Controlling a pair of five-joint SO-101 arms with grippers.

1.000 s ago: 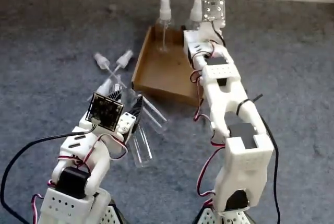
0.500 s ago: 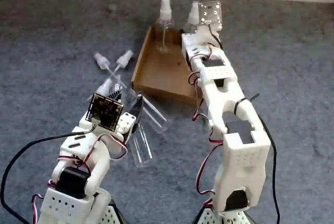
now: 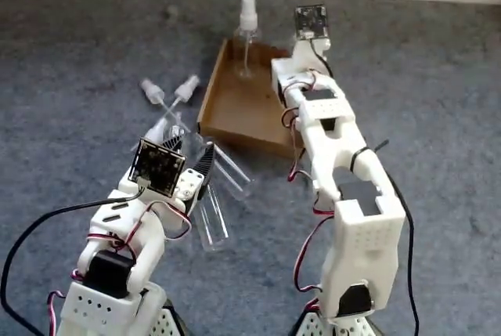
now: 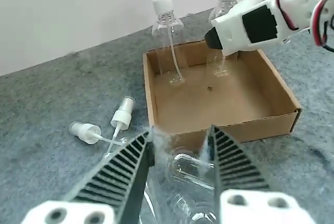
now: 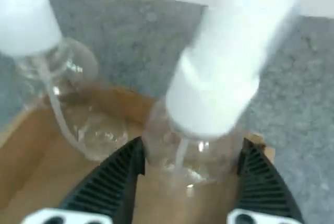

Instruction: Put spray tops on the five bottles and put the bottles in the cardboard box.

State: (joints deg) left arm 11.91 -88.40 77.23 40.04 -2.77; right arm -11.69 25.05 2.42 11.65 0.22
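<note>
Risk, cardboard box: light and unanchored below the right gripper. A sideways pull on withdrawal could slide it or catch its wall. Judgement only.

Risk, capped bottle between the right jaws: tall, narrow and top-heavy. If one jaw frees first, or the lift goes off-axis, it could topple. The second capped bottle stands just beside this gripper, near enough to be knocked too.

Risk, uncapped bottles lying under the left gripper: round and clear, so likely to roll out of a pinch. Two loose spray tops lie just ahead of that gripper, apart from it. Their thin dip tubes could snag.

Right gripper: jaws spread about bottle-wide and set against both flanks of the capped bottle. Reads as opening. The bottle stands upright inside the box.

Left gripper: jaws part open, clamping nothing. A bottle neck shows in the gap beneath; contact cannot be resolved.
</note>
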